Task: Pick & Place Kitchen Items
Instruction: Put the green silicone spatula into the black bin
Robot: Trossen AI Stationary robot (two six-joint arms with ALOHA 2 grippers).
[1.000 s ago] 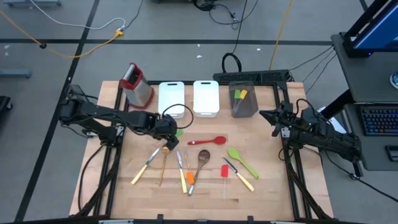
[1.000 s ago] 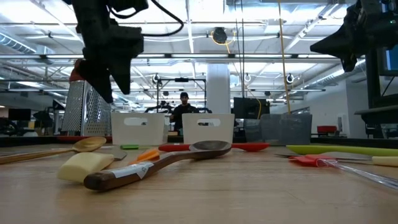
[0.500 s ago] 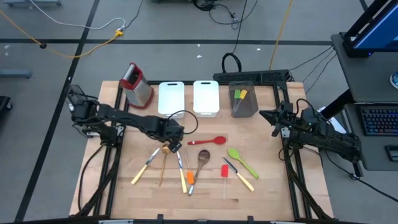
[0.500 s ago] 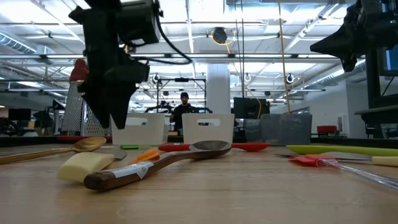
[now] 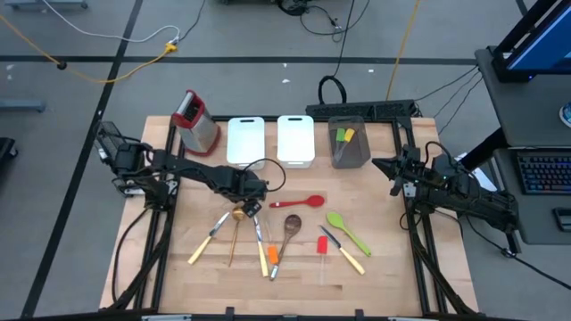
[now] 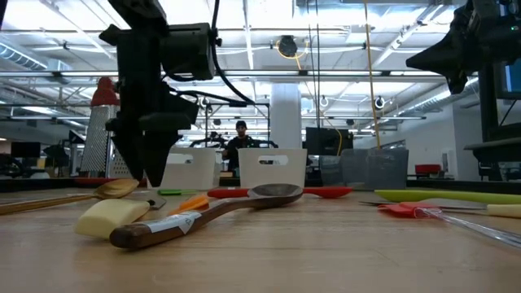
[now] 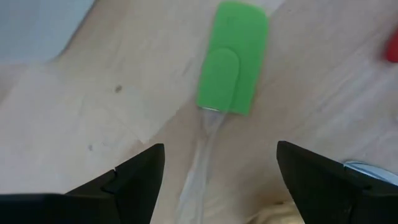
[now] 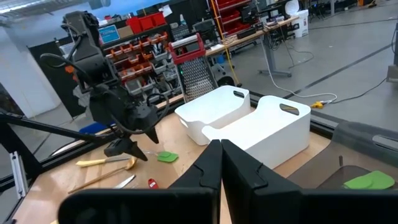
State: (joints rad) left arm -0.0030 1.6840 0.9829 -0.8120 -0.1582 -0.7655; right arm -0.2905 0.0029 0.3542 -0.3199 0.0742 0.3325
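A green spatula (image 7: 233, 59) with a clear handle (image 7: 204, 155) lies flat on the wooden table left of centre; its head also shows in the right wrist view (image 8: 166, 157). My left gripper (image 7: 217, 183) points down just above it, open, one finger on each side of the clear handle and touching nothing. In the high view the gripper (image 5: 252, 201) covers the spatula. My right gripper (image 5: 393, 169) is shut and held level above the table's right edge, holding nothing.
Near the centre lie a red spoon (image 5: 299, 202), a wooden spoon (image 5: 290, 230), a gold spoon (image 5: 235, 230), a green spoon (image 5: 346, 230), a red spatula (image 5: 322, 245) and cream-handled knives (image 5: 205, 242). At the back stand two white trays (image 5: 245, 141), a grey tray (image 5: 350, 147) and a grater (image 5: 196, 120).
My left gripper has come down toward the table and shifted a little toward its right and near edges, ending over the green spatula's handle. It has stayed open.
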